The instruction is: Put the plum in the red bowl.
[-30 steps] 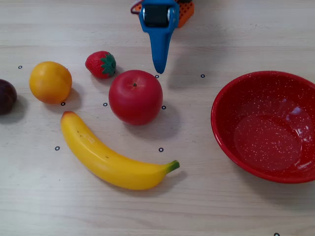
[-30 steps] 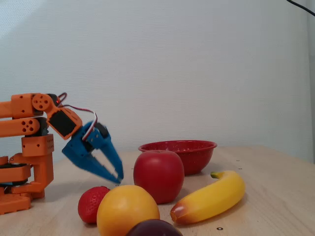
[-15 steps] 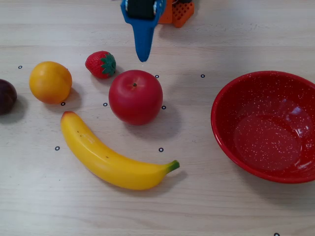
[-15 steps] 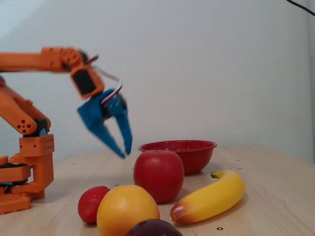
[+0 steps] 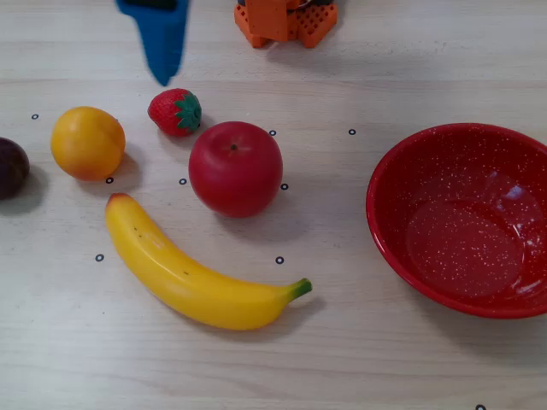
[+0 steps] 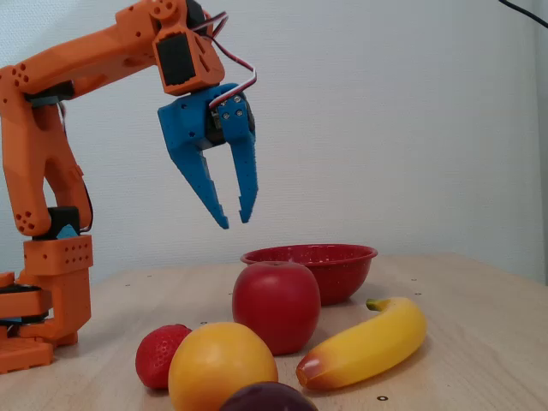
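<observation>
Slightly parted and empty, the gripper (image 6: 235,222) hangs high; the plum (image 5: 12,167), round with no evident long axis, lies far left.

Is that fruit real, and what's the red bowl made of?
The banana and apple look like glossy moulded plastic: even colour, smooth sheen. The red bowl looks like speckled enamelware, shiny with white flecks, though it may be plastic.
</observation>
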